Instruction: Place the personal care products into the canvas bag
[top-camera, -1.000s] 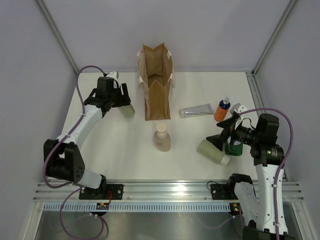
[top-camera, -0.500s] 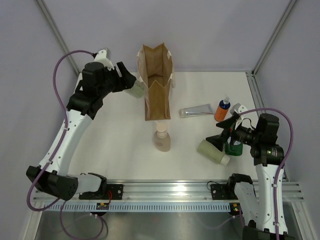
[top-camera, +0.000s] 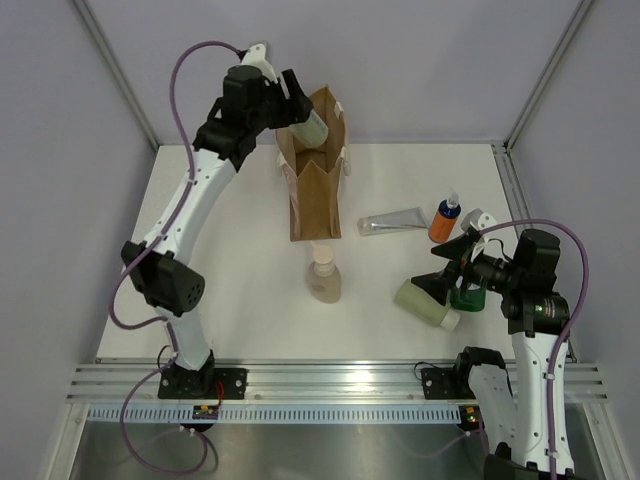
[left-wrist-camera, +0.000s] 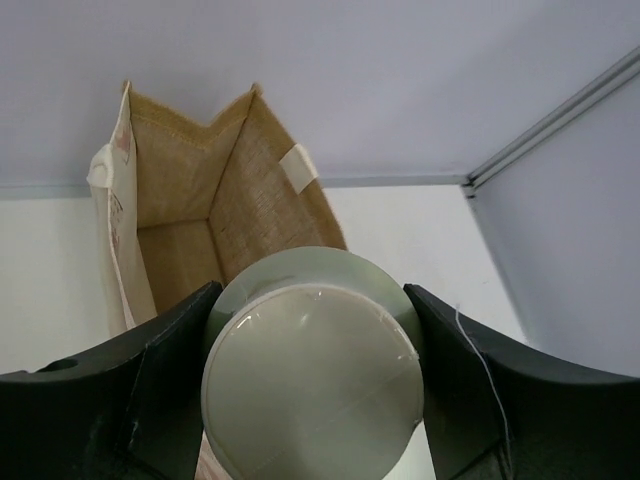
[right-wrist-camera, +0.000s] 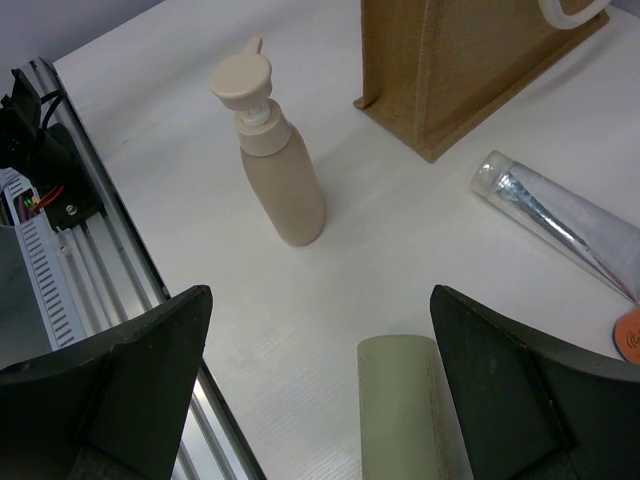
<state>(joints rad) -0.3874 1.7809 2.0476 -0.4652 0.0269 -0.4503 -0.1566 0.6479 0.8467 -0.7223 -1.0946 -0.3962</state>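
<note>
Left claw (top-camera: 300, 120): closed on the first pale green bottle (left-wrist-camera: 312, 390), fingers bearing on both sides of its body. The left wrist view shows the bottle's flat base facing the camera and the bottle lying roughly level. I hold it high, over the open mouth of the canvas bag (top-camera: 315, 195), so that it can drop inside without catching the rim. In the top view it sits over the far part of the opening. The bag stands upright on the table (top-camera: 230, 290); its mouth gapes, and the part of its interior I can see is bare.

Right claw (top-camera: 447, 262): spread wide, holding nothing. It hangs above the near right of the table, its camera looking down on the second pale green bottle (right-wrist-camera: 405, 405), which lies on its side just below. I judge this a ready position for the following pick.

Remaining items, all outside the bag:
- beige-pink bottle (top-camera: 323, 275), upright, just in front of the bag.
- silver tube (top-camera: 392, 224), lying flat to the bag's right.
- orange bottle (top-camera: 444, 220), upright beside the tube's end.
- dark green bottle (top-camera: 466, 293), largely hidden under my right wrist.

Assessment: one item about to go in, five outstanding.
</note>
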